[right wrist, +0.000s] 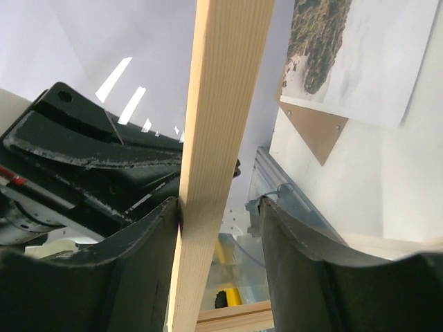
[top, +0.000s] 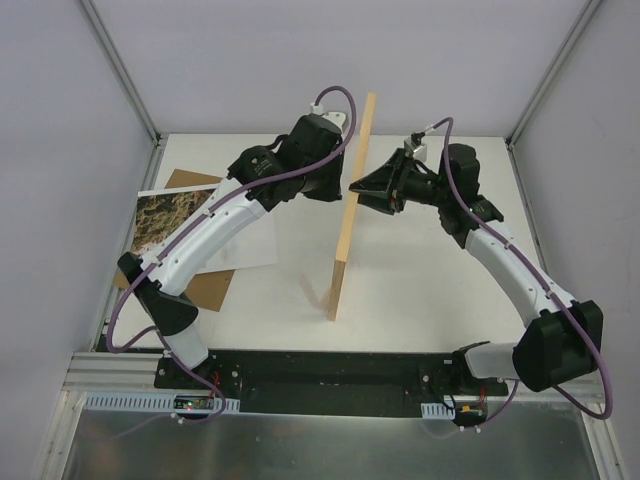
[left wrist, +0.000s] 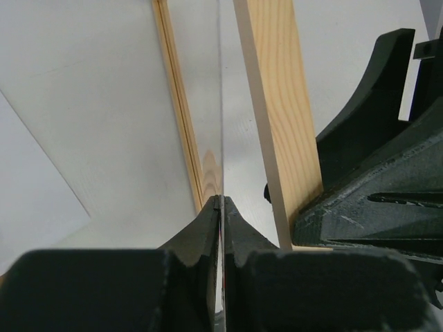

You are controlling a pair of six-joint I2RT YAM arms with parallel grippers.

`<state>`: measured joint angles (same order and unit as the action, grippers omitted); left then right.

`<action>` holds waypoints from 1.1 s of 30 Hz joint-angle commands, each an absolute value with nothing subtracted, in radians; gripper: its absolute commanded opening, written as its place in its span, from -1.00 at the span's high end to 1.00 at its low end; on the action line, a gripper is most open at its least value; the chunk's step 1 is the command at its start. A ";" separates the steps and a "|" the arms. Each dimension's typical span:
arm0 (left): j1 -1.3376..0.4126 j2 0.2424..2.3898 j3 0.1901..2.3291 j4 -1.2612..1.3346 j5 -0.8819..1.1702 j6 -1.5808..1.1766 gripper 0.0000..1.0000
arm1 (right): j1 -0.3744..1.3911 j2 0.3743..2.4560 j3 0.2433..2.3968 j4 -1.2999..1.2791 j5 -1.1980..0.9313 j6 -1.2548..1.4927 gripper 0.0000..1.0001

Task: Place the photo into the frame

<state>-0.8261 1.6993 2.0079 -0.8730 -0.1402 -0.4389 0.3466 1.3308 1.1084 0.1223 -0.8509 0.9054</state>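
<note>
- Frame: stands on its edge on the table between the two arms, seen edge-on from above. Its lower end appears to rest on the surface.
- Left gripper: pinched tight on the thin clear pane, with the wooden strip just beside it and not in the pinch.
- Right gripper: part-way wide and straddling a wooden strip of the frame. One finger touches the wood and the other stands apart from it, so it holds nothing firmly.
- Photo: lies flat at the left side of the table on the brown backing board, partly under the left arm and well apart from the frame.
- Risk, tipping: with the right fingers loose, the upright frame likely hangs on one narrow pinch. It could swing about that point and fall flat.
- Risk, slipping: the pane is smooth and thin, so it could slide in the left pinch or work loose from the wood if the arm twists.
- Risk, snagging: the right finger touching the strip could drag the frame sideways if it backs off at an angle.
- Risk, photo: a sweep of the left arm low over the table could push the print off its board.
</note>
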 commanded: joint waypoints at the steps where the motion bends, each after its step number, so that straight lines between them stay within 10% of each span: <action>1: -0.853 1.698 2.060 -0.864 -0.160 -0.460 1.00 | 0.342 1.295 1.180 0.005 -0.813 0.818 -0.05; 23: -0.873 1.677 2.054 -0.864 -0.205 -0.434 1.00 | 0.328 1.305 1.587 -0.930 -0.395 0.336 -0.25; 33: -0.862 1.638 2.042 -0.873 -0.279 -0.393 1.00 | 0.330 1.290 1.623 -1.239 -0.137 0.155 -0.03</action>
